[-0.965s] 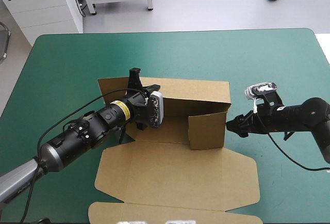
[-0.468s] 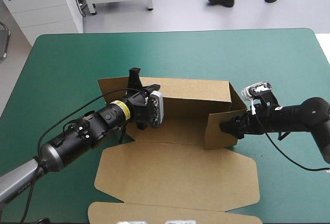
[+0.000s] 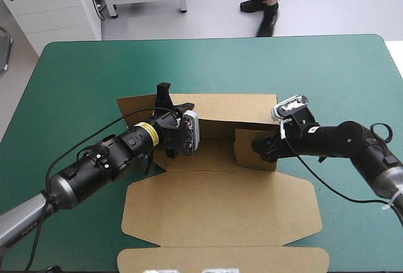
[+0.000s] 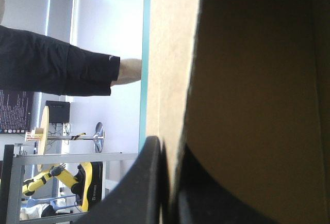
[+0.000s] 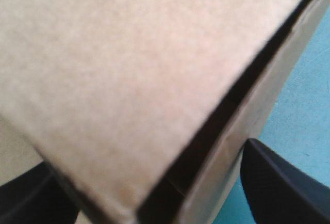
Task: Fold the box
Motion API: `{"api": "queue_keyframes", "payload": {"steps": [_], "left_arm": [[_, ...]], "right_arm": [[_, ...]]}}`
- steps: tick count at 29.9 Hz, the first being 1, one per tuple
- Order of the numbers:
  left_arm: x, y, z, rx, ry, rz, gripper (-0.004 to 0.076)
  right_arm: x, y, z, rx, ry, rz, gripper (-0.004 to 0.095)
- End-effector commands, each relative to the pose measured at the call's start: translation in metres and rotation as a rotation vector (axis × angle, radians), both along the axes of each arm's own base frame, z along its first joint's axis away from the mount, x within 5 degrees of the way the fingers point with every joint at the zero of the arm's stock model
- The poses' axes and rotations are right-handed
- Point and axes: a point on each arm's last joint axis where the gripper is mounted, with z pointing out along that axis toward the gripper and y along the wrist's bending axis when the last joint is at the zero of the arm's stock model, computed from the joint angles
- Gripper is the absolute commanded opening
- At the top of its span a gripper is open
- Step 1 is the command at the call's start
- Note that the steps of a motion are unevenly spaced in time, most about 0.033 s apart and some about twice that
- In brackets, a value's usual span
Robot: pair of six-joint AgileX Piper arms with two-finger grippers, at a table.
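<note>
Two raised box (image 3: 214,204) walls, one between shut jaws, one at open jaws.

Bright, even overhead light on the teal-green table cover (image 3: 327,65), soft shadows. The brown cardboard box (image 3: 220,204) looks shaded under its raised wall at 12 o'clock, way darker in the left wrist view.

Right gripper (image 3: 260,148), 2 black fin-shaped fingers: moved in from just outside the right end of the brown cut-board box (image 3: 239,106) to a position over that end, with its arm reaching farther across the table. Short brown end flap (image 3: 242,150): pushed outward to the right just before, now back leftward and closer to the rear wall. Flat brown lid panel (image 3: 220,210): shifted slightly toward the table's right edge.
</note>
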Motion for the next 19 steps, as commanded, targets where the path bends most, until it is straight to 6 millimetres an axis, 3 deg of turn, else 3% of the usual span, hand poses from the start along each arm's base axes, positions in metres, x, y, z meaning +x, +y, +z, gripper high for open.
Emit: {"api": "queue_keyframes", "payload": {"steps": [1,5,14,16,19], "left_arm": [[-0.0033,0.0049,0.0044,-0.042,0.071,0.052,-0.0008],[-0.0036,0.0051,0.0049,-0.048,0.074,0.054,-0.0008],[-0.0047,0.0038,0.0047,-0.082,0.103,0.062,-0.0008],[-0.0062,0.0020,0.0047,-0.083,0.105,0.055,-0.0006],[-0.0116,-0.0041,0.0055,-0.081,0.104,0.026,0.0062]], "right_arm": [[0.0086,-0.0031,0.0185,0.030,-0.132,-0.107,0.0619],[0.0088,-0.0036,0.0184,0.021,-0.138,-0.106,0.0453],[0.0054,-0.0017,0.0162,0.025,-0.096,-0.079,-0.0018],[0.0062,-0.0021,0.0167,0.026,-0.105,-0.086,-0.0001],[0.0095,-0.0040,0.0188,0.047,-0.122,-0.140,0.0002]]}}
